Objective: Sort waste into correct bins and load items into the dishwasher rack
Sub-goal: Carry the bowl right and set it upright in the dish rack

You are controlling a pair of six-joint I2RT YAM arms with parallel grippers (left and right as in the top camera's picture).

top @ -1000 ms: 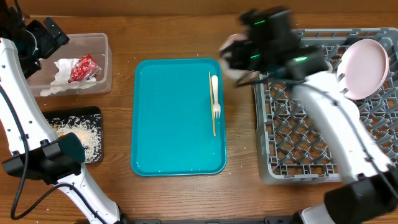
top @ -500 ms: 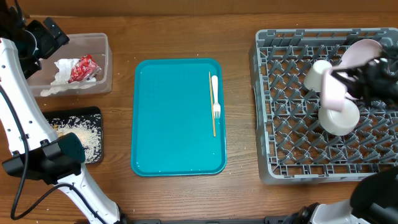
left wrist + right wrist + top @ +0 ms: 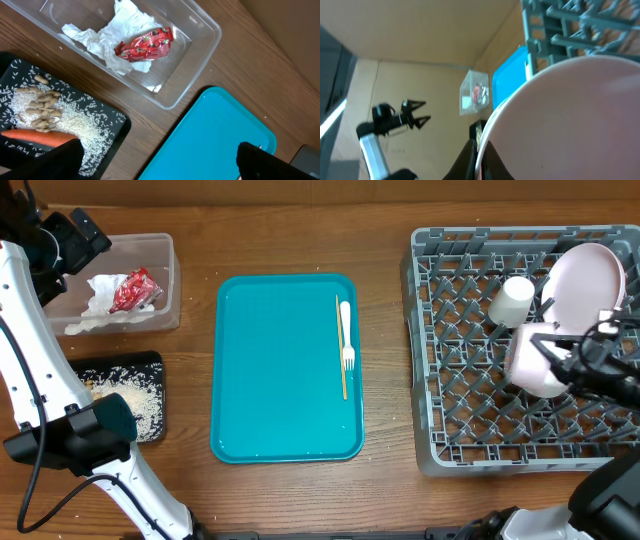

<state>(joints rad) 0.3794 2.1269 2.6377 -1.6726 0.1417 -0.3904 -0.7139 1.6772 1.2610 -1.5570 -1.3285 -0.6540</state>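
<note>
Right pincer (image 3: 558,365) and pink cup (image 3: 532,360), 1 s ago over the dishwasher rack (image 3: 450,415) corner, now at its right-middle

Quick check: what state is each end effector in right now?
Left end effector: open, holding nothing.
Right end effector: shut on the rim of the pink cup.

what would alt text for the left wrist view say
A clear plastic tub holds crumpled white napkins and a red wrapper on a wooden table. Below it, a black tray carries loose rice, food scraps and an orange carrot; the corner of a teal serving tray shows at lower right.
</note>
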